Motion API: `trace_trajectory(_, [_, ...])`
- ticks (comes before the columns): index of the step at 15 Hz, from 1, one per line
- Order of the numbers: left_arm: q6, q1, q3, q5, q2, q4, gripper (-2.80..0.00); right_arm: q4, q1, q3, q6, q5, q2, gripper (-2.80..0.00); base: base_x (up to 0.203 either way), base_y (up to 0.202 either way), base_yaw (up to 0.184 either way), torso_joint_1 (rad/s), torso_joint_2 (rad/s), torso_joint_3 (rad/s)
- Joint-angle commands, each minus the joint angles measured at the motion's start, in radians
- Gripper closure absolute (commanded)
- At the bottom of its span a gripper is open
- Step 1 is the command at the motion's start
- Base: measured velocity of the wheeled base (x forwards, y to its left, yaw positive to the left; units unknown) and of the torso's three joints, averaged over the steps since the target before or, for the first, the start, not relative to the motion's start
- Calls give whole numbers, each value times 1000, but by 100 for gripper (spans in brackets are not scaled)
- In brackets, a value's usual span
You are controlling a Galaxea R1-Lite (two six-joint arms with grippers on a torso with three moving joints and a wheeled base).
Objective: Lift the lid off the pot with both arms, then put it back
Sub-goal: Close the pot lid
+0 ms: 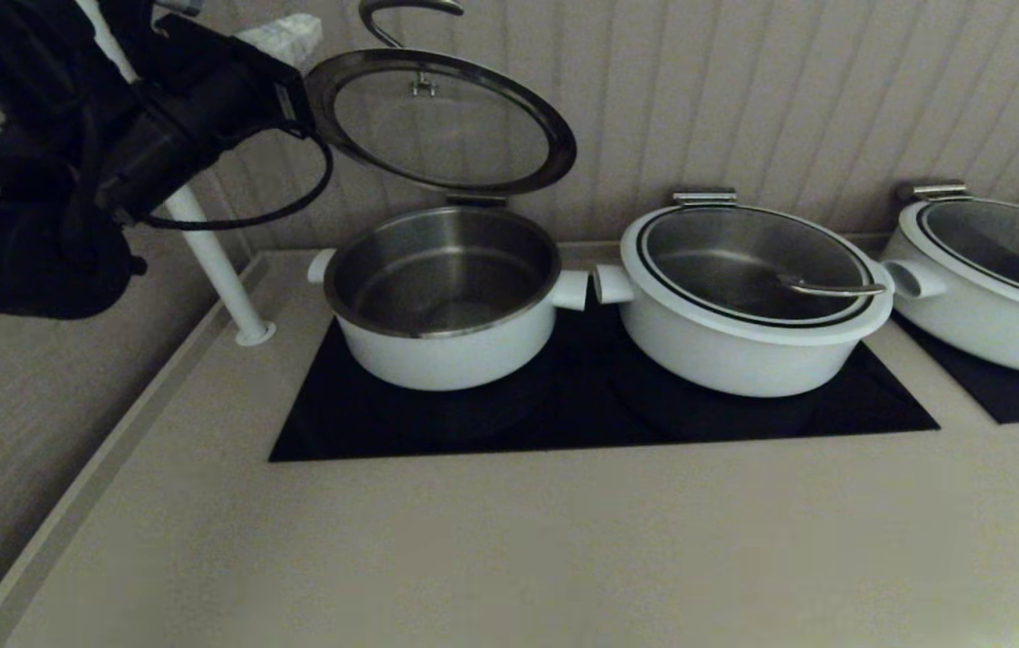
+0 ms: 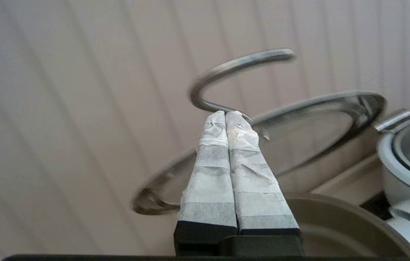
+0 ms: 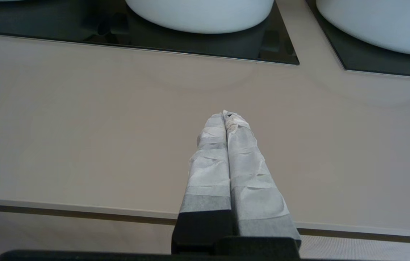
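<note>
The pot (image 1: 442, 301) stands open on the left of the black cooktop, and its steel inside shows. The lid (image 1: 442, 121) is tilted up above it against the wall, hinged at the pot's back, with its steel handle (image 1: 406, 13) at the top. My left gripper (image 1: 302, 34) is shut and empty beside the lid's left rim, above the pot. In the left wrist view its tips (image 2: 225, 113) line up with the foot of the handle (image 2: 234, 69) and the lid (image 2: 299, 134). My right gripper (image 3: 226, 114) is shut and empty, low over the counter near its front edge.
A wider white pot (image 1: 748, 306) with its lid down stands to the right of the open pot, handles almost touching. A third pot (image 1: 996, 288) is at the far right. A white pole (image 1: 212, 261) rises from the counter's left edge. The ribbed wall is close behind.
</note>
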Motion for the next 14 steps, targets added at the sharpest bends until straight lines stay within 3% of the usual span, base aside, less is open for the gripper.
trace_trajectory(1, [0, 11, -94, -6, 13, 46, 0, 0, 0, 0, -1, 1, 0, 0, 0, 0, 0, 0, 0, 0])
trace_trajectory(9, [4, 10, -412, -87, 120, 326, 0, 0, 0, 0, -1, 1, 0, 0, 0, 0, 0, 0, 0, 0])
trace_trajectory(14, [4, 10, -513, -106, 174, 396, 0, 0, 0, 0, -1, 1, 0, 0, 0, 0, 0, 0, 0, 0])
